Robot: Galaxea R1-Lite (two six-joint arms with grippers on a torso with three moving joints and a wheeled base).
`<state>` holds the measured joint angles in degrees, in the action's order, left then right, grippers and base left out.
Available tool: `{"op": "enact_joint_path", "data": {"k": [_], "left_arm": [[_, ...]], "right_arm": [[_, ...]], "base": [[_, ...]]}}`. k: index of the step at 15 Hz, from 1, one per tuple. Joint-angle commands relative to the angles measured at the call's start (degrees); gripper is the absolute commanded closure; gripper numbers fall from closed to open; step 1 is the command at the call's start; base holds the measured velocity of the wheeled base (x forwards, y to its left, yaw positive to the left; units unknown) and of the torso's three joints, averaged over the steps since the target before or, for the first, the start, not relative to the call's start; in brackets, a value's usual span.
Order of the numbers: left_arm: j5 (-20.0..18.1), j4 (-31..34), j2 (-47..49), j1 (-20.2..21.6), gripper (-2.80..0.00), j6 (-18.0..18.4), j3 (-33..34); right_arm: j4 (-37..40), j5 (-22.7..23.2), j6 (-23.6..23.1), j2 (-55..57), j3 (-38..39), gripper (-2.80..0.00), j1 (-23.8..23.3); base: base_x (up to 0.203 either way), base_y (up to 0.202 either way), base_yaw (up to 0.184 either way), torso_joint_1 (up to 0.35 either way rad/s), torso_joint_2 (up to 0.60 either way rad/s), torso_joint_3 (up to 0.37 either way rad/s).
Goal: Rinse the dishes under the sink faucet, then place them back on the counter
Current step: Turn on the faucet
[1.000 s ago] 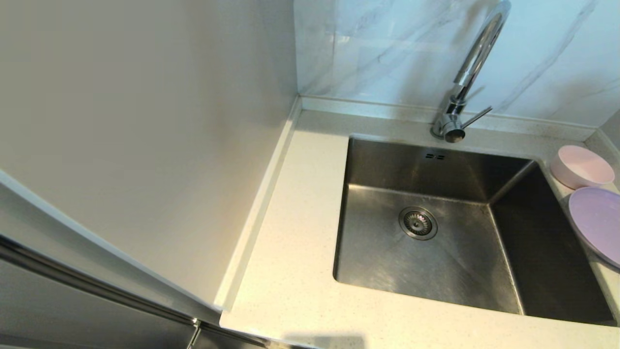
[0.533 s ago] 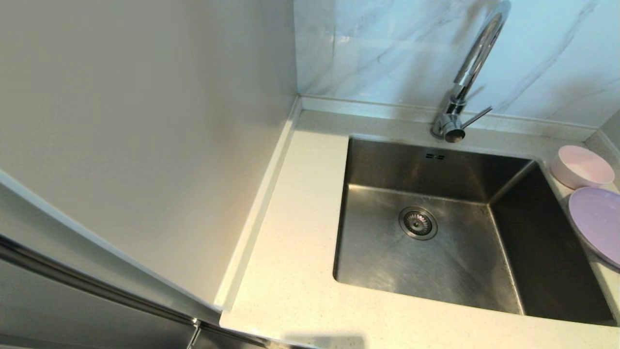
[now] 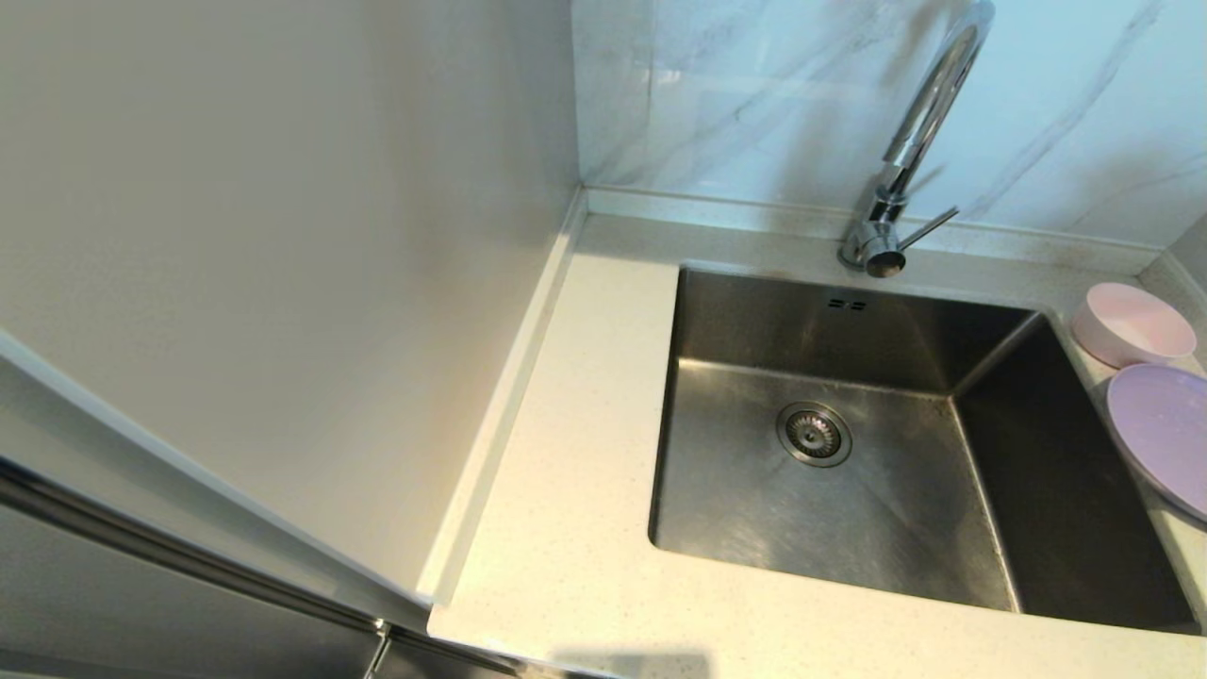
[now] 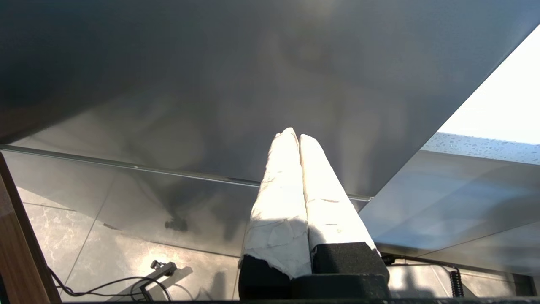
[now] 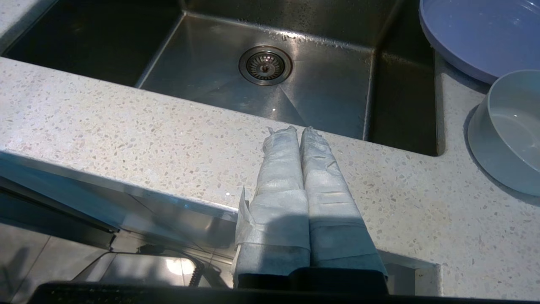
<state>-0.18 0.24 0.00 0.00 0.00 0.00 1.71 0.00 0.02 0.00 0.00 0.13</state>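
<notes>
A pale pink bowl (image 3: pixel 1132 323) and a lavender plate (image 3: pixel 1165 434) rest on the counter (image 3: pixel 566 509) right of the steel sink (image 3: pixel 830 528); the basin holds nothing. The chrome faucet (image 3: pixel 919 132) rises behind it, and no water runs. In the right wrist view the lavender plate (image 5: pixel 481 33) and a pale greyish dish (image 5: pixel 508 131) sit on the counter (image 5: pixel 126 135) beside the sink (image 5: pixel 265 65). My right gripper (image 5: pixel 298 128) hovers at the counter's front edge, shut and holding nothing. My left gripper (image 4: pixel 294 135) is shut and holds nothing, low in front of a grey cabinet panel (image 4: pixel 211 84).
A tall pale panel (image 3: pixel 283 264) walls off the counter's left side. A marble wall (image 3: pixel 754 94) stands behind the faucet. Neither arm shows in the head view. Floor tiles and a cable (image 4: pixel 105 287) lie below the left gripper.
</notes>
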Motion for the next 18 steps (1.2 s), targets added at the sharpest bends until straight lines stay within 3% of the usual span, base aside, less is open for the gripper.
{"op": "enact_joint_path", "data": {"k": [1, 18], "left_arm": [[0.01, 0.02, 0.0, 0.0, 0.0, 0.0, 0.0], [0.0, 0.02, 0.0, 0.0, 0.0, 0.0, 0.0]], "right_arm": [[-0.01, 0.0, -0.02, 0.09, 0.44, 0.0, 0.04], [0.52, -0.14, -0.18, 0.09, 0.3, 0.0, -0.05]], "base": [[0.0, 0.0, 0.0, 0.0, 0.0, 0.0], [0.0, 0.0, 0.0, 0.0, 0.0, 0.0]]}}
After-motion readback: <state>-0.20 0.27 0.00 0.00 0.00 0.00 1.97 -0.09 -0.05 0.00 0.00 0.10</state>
